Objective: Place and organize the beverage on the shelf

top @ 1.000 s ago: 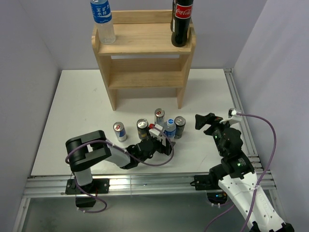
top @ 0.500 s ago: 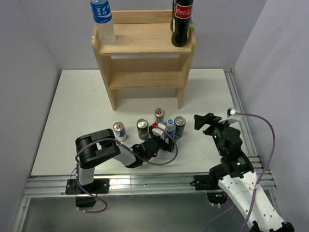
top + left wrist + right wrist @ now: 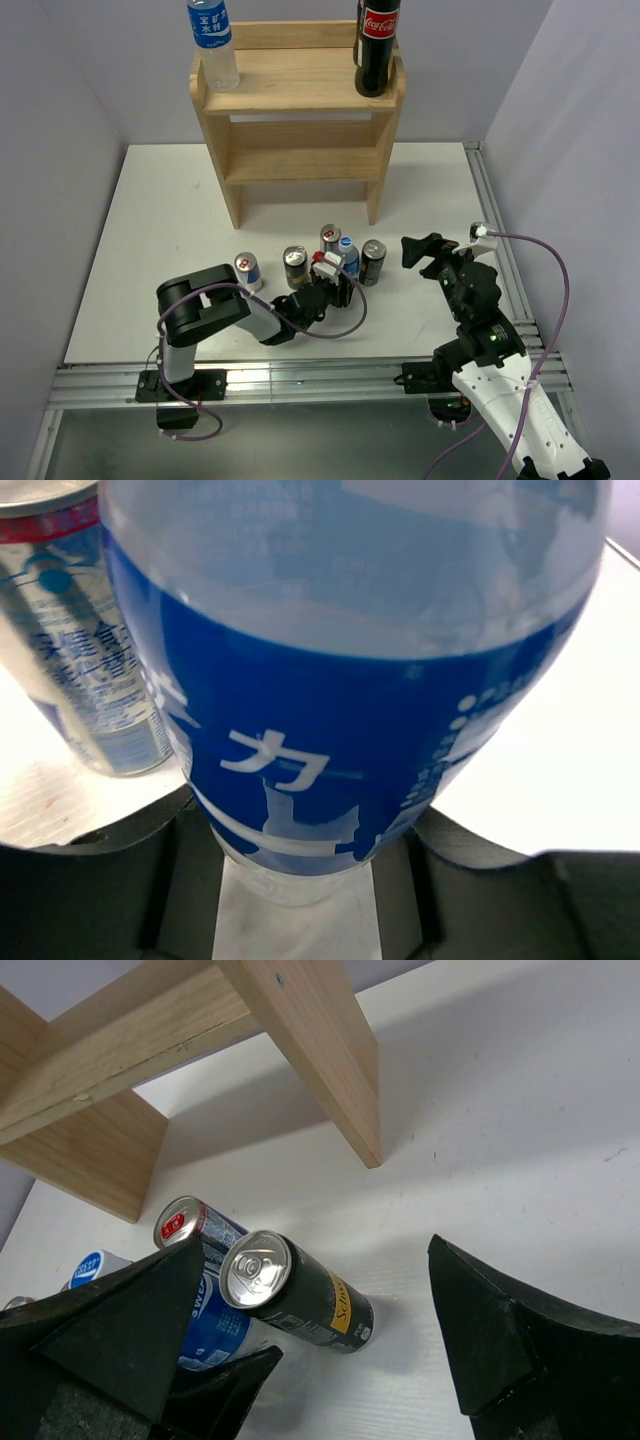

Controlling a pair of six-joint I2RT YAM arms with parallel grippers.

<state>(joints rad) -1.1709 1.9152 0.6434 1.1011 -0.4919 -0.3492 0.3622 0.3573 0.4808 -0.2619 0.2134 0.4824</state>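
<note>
Wooden shelf [image 3: 300, 88] bears three bottles [image 3: 212, 45]; four cans [image 3: 295, 268] stand nearby.

Black arms [image 3: 205, 312], purple cables [image 3: 558, 262], white right-arm shell [image 3: 505, 398]

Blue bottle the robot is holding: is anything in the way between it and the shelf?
Yes. The left tool is shut on the blue bottle, and a red-topped can stands just behind it, on the shelf side. A dark can stands beside it on the right. Past those, nothing else blocks the way.
</note>
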